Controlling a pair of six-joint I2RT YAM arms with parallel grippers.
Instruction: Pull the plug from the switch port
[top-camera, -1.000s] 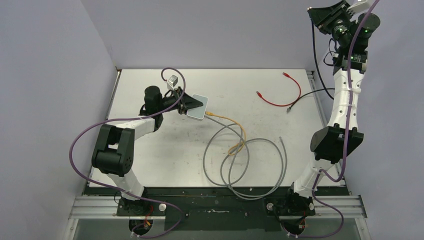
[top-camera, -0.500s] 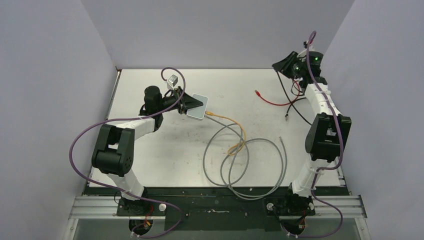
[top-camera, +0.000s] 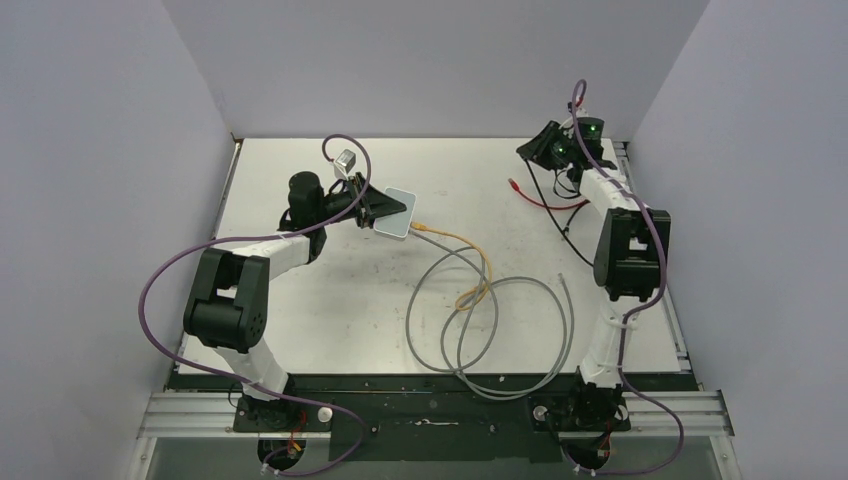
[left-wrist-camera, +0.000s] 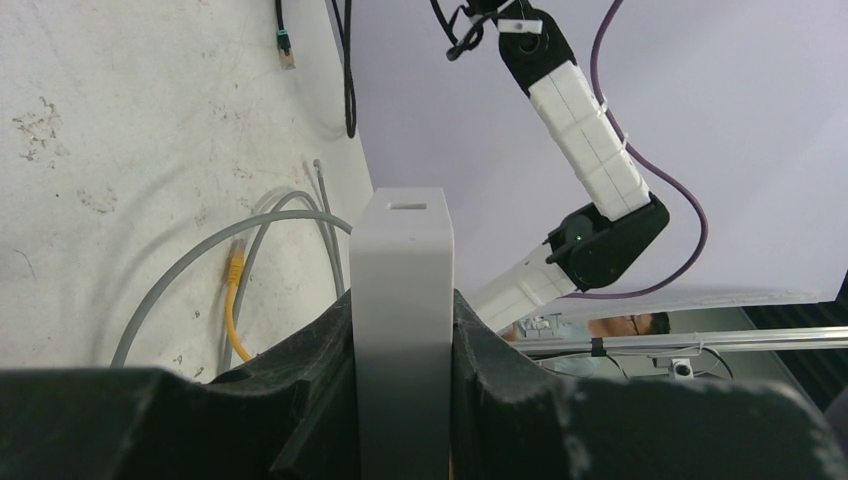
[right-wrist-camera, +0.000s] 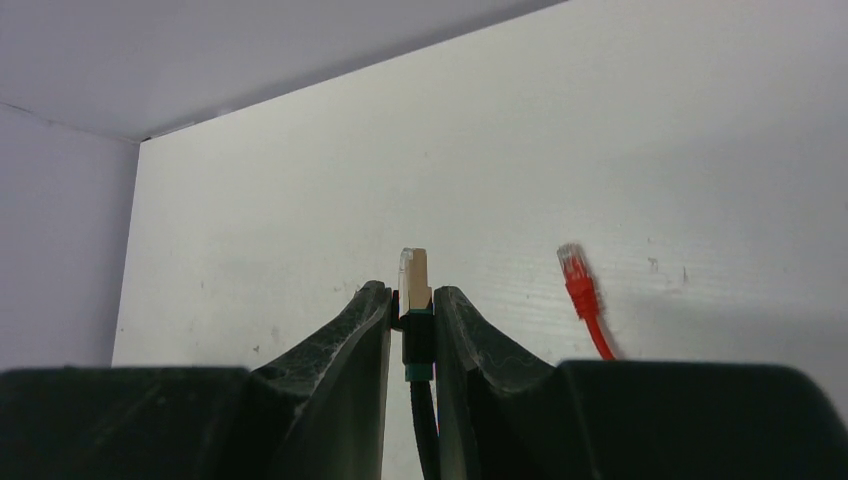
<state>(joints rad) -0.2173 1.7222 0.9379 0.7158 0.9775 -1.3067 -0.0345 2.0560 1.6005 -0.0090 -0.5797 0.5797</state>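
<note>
Your left claw (top-camera: 383, 208) is clenched on the small flat light-grey rectangular switch (top-camera: 399, 213), left of centre well above the white table (top-camera: 340, 310), broad face up. In the left wrist view, 1 black finger (left-wrist-camera: 310, 360) presses each broad side. A yellow cable's plug lies loose on the table, beside a looped grey cable (top-camera: 525, 280). Your right claw (top-camera: 535, 150), above the far right of the table, grips the clear-tipped plug (right-wrist-camera: 414, 290) of a thin black cable (right-wrist-camera: 422, 410). A red cable (top-camera: 540, 203) lies on the table nearby.
</note>
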